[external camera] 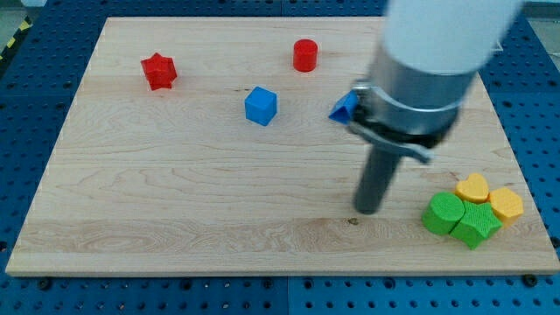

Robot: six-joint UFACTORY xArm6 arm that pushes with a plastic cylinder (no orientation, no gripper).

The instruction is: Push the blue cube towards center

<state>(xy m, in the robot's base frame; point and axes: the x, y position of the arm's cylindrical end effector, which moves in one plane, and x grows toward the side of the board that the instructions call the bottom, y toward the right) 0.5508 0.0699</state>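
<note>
Pale wooden board [175,201] on blue pegboard [26,87], blue cube [261,106] above centre toward the view's top, my tip [367,209] well apart at lower right, jawless, near green and yellow blocks.

A: Views on file?
B: One. Camera view, single frame; no second view, so nothing shared.

A: Position and facing?
B: Raised, looking obliquely down at the wooden worktop [175,210]. The near edge runs along the view's bottom; the far edge lies near the view's top and appears shorter.

A: Coverage?
B: Nearly the whole worktop, with the blue perforated base [35,79] showing on all four sides.

A: Nearness?
B: Moderately close. The arm's pale housing [437,44] enters from the view's top right, large and blurred, cropped by the frame. It hides part of a blue block [344,107] behind it.
</note>
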